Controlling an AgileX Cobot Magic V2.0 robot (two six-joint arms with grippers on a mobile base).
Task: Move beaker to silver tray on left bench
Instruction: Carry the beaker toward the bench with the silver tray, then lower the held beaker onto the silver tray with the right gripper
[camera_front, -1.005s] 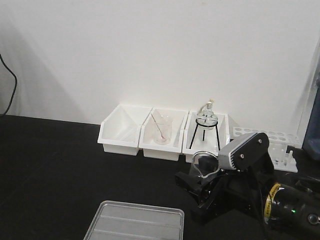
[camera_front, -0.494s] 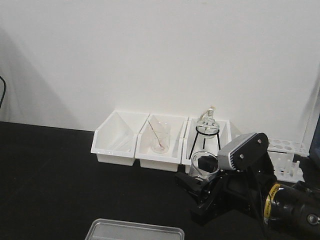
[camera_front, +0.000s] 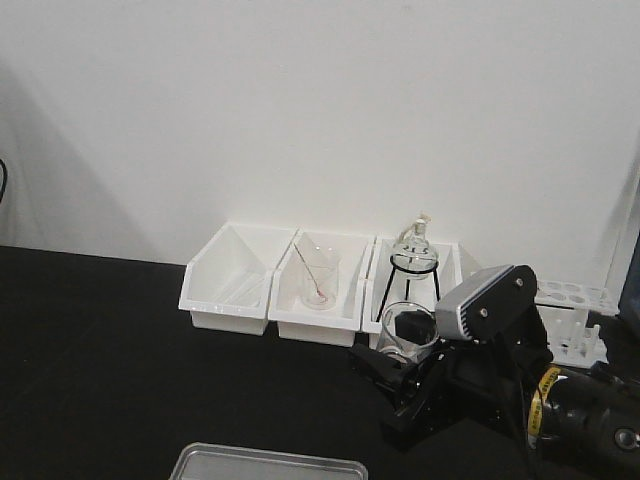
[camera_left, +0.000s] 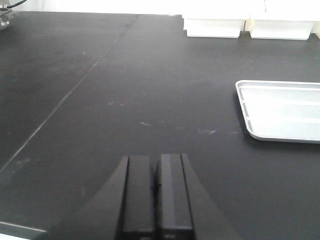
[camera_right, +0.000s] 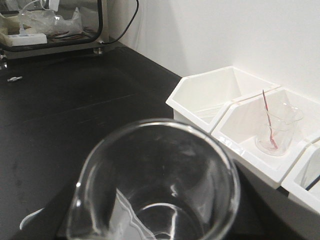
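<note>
The right fingers (camera_front: 386, 376) pinch the beaker (camera_front: 408, 328) above the desk (camera_front: 100, 350), near its back edge, just before the white bins (camera_front: 222, 312). The left fingers (camera_left: 140, 192) are pressed together. Less of the silver tray (camera_front: 265, 466) shows than a second ago.

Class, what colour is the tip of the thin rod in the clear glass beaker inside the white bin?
The rod tip is red; clearest in right wrist view.

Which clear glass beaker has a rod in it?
The clear glass beaker standing in the middle white plastic bin; the empty clear glass beaker is held in the right tool.
</note>
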